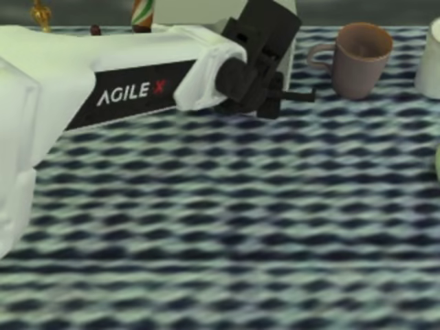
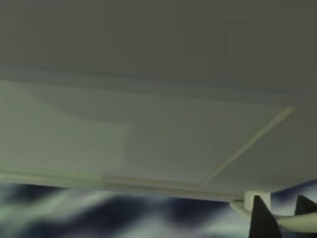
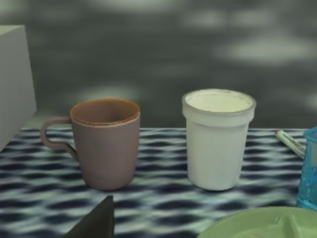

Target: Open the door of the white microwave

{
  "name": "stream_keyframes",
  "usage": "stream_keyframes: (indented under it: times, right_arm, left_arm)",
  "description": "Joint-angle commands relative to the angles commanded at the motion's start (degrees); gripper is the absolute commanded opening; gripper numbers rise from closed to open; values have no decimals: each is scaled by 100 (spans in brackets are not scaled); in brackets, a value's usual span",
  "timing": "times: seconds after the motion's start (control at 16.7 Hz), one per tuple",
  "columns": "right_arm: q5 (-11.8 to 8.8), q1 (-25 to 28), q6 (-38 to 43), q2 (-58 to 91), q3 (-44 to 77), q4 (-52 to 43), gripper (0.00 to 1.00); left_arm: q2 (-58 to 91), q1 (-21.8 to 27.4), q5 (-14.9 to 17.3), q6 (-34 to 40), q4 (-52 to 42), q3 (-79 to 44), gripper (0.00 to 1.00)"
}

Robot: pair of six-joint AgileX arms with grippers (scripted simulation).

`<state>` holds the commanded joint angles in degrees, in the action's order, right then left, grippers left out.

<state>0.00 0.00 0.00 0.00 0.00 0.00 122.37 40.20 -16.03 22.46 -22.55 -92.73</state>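
Our left gripper reaches the far edge of the table, at the white microwave, mostly hidden beneath our arm. Its fingertips straddle the door handle, jaws narrow. A brown mug stands right.

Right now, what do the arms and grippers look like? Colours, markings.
The left arm has glossy white shells with a black panel lettered AGILE X in white, the X red. Its wrist and left gripper are matt black and blocky, the fingertips dark and pointed. Of the right arm only a dark finger tip shows.
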Motion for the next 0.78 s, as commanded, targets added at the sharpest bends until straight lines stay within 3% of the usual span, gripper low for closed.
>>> stream_keyframes:
  times: [0.78]
  right_arm:
    - [0, 0, 0, 0, 0, 0, 100]
  left_arm:
    - [-193, -77, 126, -232, 175, 286, 0]
